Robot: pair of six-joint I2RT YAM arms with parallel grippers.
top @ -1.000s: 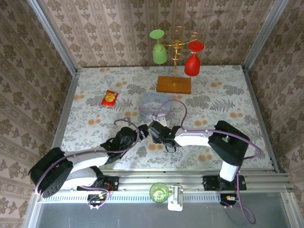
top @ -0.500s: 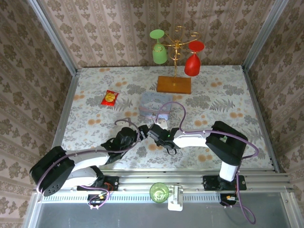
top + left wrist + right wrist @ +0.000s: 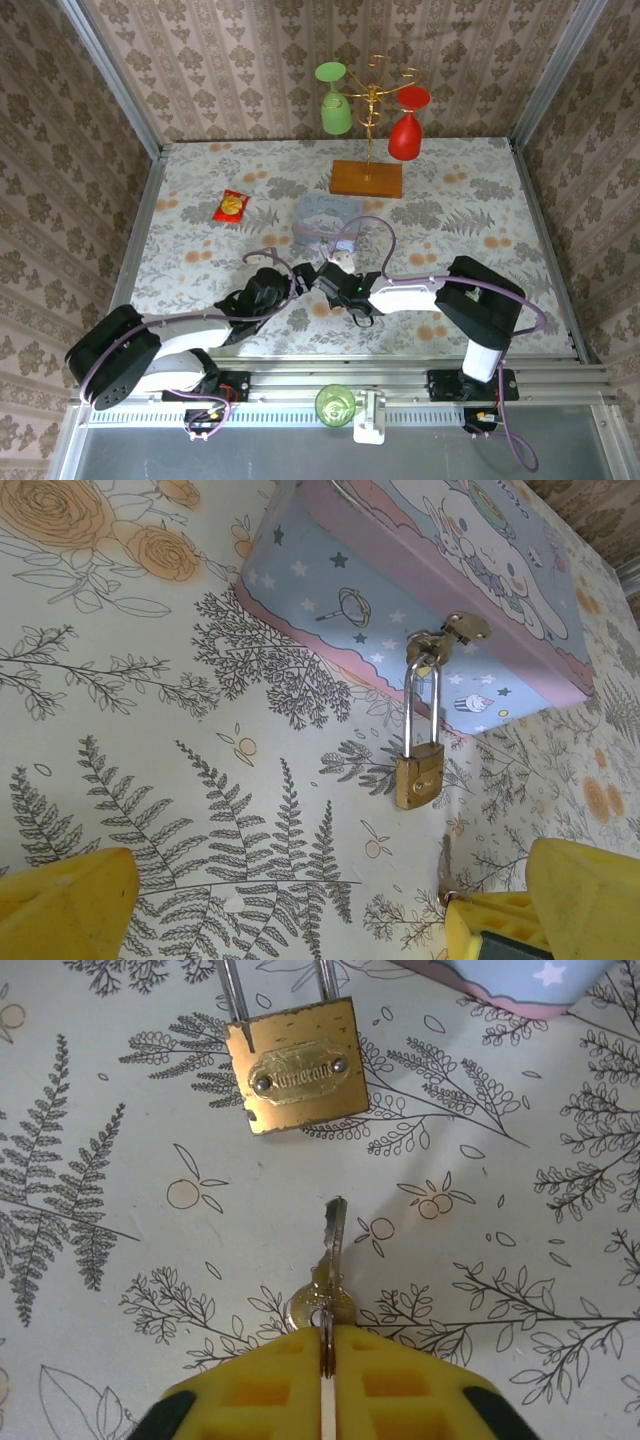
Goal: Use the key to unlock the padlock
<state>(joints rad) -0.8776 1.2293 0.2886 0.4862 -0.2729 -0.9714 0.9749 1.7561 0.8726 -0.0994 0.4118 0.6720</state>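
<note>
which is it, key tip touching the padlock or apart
Apart. The right wrist view shows bare tablecloth between the key tip and the padlock body.

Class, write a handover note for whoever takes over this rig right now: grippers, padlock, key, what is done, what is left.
Left gripper: open, empty, facing the padlock.
Right gripper: shut on the key, its blade aimed at the padlock's base, not touching.
Padlock: hooked through the hasp of the blue tin, body on the table.
Done: key gripped.
Left: insert the key, turn it, open the padlock.
</note>
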